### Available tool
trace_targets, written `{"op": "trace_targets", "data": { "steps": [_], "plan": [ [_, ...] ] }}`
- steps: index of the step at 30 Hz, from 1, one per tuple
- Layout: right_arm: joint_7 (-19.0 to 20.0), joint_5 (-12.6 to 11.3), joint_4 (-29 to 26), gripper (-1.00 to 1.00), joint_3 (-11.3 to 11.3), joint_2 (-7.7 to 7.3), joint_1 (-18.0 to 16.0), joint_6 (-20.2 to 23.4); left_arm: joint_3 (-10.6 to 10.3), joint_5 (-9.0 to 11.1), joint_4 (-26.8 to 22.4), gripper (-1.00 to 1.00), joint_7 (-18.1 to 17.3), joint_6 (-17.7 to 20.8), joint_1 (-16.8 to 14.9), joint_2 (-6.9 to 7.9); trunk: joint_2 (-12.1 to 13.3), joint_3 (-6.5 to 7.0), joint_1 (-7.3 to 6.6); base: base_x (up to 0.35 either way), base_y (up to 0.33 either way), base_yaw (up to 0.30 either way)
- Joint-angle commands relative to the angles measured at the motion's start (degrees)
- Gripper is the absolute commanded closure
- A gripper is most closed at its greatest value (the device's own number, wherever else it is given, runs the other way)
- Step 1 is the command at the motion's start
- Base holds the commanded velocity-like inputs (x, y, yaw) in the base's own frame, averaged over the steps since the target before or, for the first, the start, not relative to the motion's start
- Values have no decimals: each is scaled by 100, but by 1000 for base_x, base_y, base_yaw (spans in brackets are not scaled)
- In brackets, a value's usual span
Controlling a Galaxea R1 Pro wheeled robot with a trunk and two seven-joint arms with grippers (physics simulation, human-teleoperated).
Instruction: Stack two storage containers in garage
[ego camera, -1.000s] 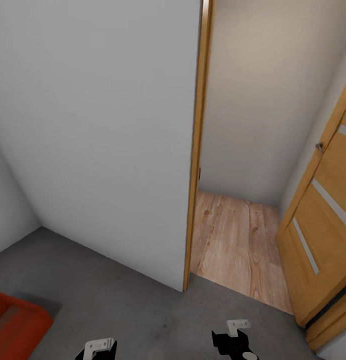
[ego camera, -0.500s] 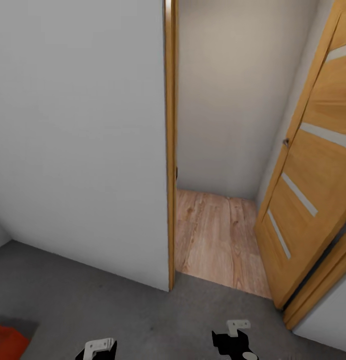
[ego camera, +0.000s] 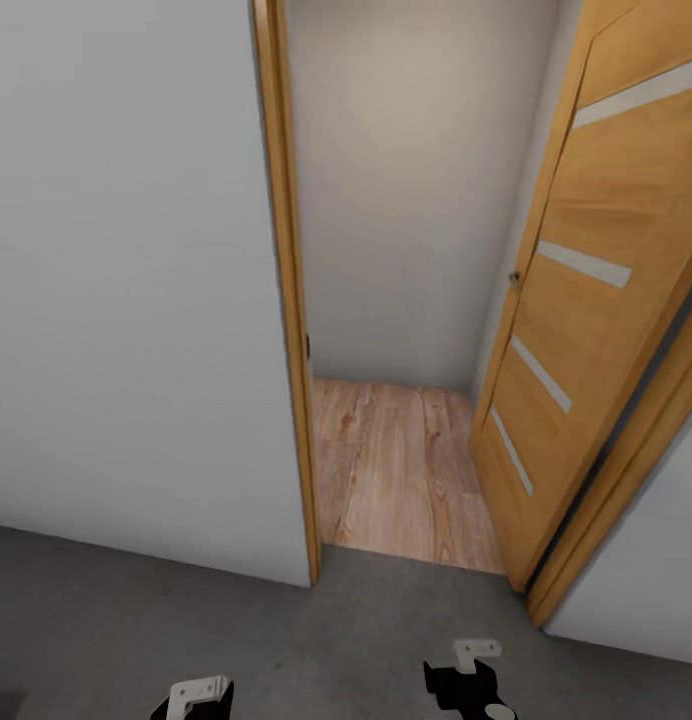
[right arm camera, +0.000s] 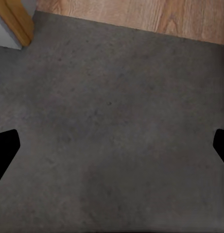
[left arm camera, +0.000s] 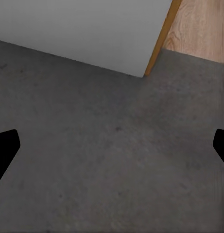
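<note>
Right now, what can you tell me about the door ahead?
The wooden door is swung open at the right of the doorway, honey-toned with four pale slanted inlay strips and a small dark handle on its near edge. Its bottom sits over the wood plank floor, just beyond the grey concrete floor. Nothing blocks it.

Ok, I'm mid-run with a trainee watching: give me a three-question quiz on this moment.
1. True or false: the wooden door stands open.
2. What flooring lies beyond the doorway? A) grey concrete B) light wood planks C) carpet
3. Fill in: both the left gripper and the right gripper hang open over the ____ floor.

Key: 1 true; 2 B; 3 grey concrete.
</note>
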Motion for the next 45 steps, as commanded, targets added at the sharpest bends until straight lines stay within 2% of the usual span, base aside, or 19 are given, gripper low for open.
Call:
{"op": "trace_targets", "data": {
  "steps": [1, 26, 45],
  "plan": [
    [-28, -1, 8, -100, 29, 1, -5, -16, 48, -28, 0, -100, -45, -14, -3, -6, -4, -6, 0, 0, 0, -264],
    [-28, -1, 8, -100, 28, 1, -5, -16, 48, -29, 0, -100, -45, -14, -3, -6, -4, -6, 0, 0, 0, -257],
    [-28, -1, 8, -100, 35, 1, -5, -27, 46, -29, 0, -100, -45, -7, -3, -6, -4, -6, 0, 60, 0, -22]
  ]
}}
